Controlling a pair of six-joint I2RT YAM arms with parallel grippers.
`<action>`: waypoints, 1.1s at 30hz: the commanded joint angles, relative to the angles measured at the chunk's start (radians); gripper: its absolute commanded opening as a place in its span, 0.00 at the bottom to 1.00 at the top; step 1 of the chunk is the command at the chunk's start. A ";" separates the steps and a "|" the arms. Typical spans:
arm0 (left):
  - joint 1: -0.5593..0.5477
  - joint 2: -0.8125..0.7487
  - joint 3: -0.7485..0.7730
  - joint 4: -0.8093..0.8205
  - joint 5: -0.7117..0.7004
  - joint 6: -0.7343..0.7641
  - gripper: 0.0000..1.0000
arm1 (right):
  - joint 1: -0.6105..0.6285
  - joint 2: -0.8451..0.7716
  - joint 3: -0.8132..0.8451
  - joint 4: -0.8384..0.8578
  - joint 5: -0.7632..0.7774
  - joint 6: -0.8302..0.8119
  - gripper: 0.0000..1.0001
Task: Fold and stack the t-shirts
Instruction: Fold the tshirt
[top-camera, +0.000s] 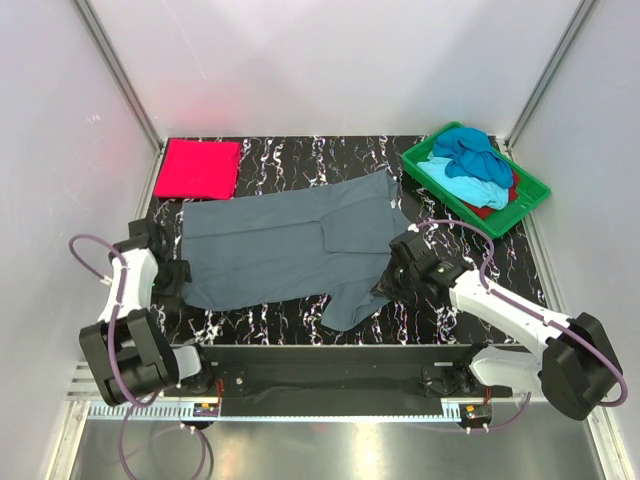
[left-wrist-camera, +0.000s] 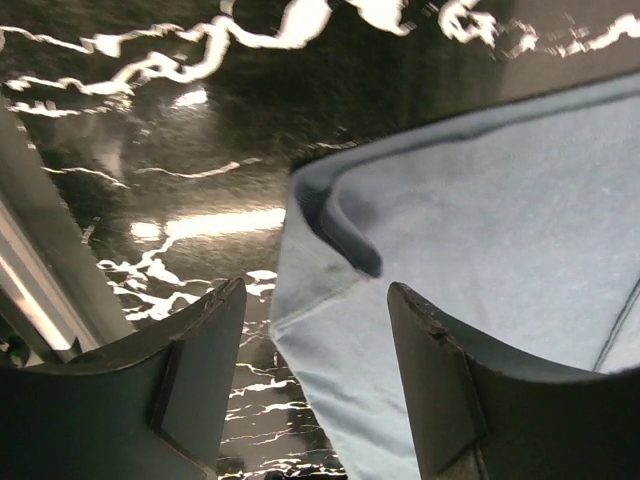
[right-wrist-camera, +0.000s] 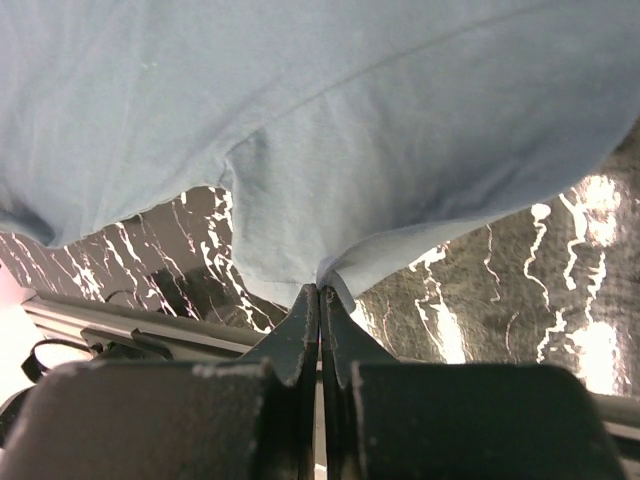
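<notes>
Slate grey-blue short-sleeved cloth t-shirt (top-camera: 290, 245) lies partly folded on the black white-veined tabletop (top-camera: 300, 155); only the top view shows its whole shape. That view alone also shows a bright red-pink folded t-shirt (top-camera: 200, 168) at the far left corner. At the far right it shows a green plastic tray (top-camera: 447, 195) holding a crumpled dark blue t-shirt (top-camera: 470, 150), turquoise t-shirt (top-camera: 465, 185) and red t-shirt (top-camera: 490, 210). The left wrist view shows the left fingers (left-wrist-camera: 215, 340) apart and released, a corner of the grey-blue shirt lying between them. The right wrist view shows the right fingers (right-wrist-camera: 320, 310) clenched on a small pinch of the shirt's edge.
</notes>
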 joint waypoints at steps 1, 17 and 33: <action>-0.073 0.053 0.079 0.027 -0.056 -0.050 0.65 | 0.009 0.003 0.037 0.049 -0.010 -0.042 0.00; -0.178 0.223 0.105 0.026 -0.050 -0.102 0.57 | 0.009 -0.056 0.014 0.049 0.034 -0.045 0.00; -0.201 0.246 0.099 0.023 -0.119 -0.092 0.47 | 0.009 -0.053 0.030 0.024 0.068 -0.041 0.00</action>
